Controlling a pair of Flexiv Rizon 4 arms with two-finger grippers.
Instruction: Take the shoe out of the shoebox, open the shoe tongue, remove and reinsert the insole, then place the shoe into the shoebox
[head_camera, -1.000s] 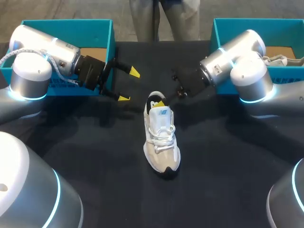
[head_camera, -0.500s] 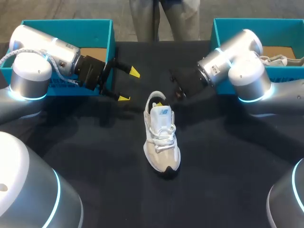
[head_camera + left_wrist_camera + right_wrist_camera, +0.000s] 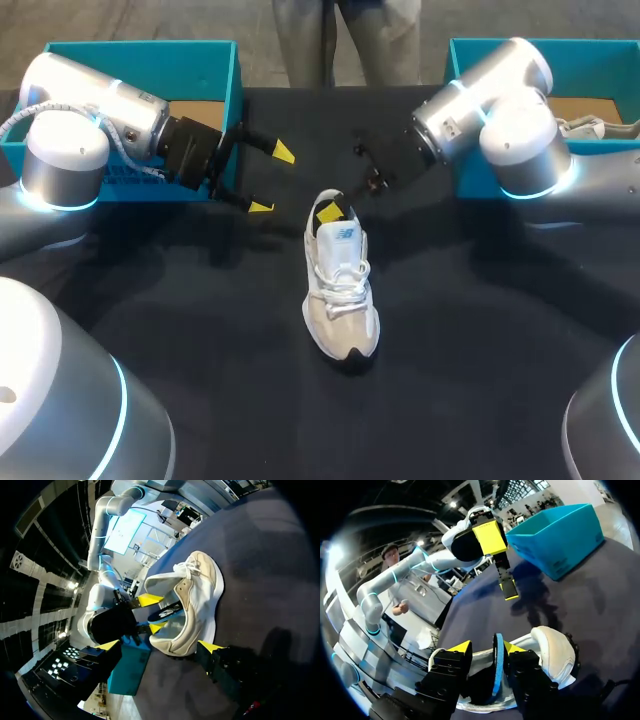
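Observation:
A white and beige sneaker [image 3: 340, 290] stands upright mid-table with its toe toward me. My right gripper [image 3: 331, 211] hangs over its heel opening, fingertips dipped inside. In the right wrist view this gripper [image 3: 486, 648] is open. A blue insole [image 3: 498, 667] stands on edge between its fingers, against one and apart from the other. The left wrist view shows the same sneaker [image 3: 197, 605] and insole [image 3: 168, 612] from the heel side. My left gripper [image 3: 272, 180] is open, left of the heel and above the table, holding nothing.
A teal shoebox [image 3: 215, 60] sits at the far left behind my left arm. A second teal box [image 3: 470, 60] at the far right holds another shoe [image 3: 585, 127]. The black tabletop [image 3: 200, 330] lies around the sneaker.
My right gripper's fingers have spread apart around the insole and its wrist has barely moved. The left arm and the sneaker have stayed put.

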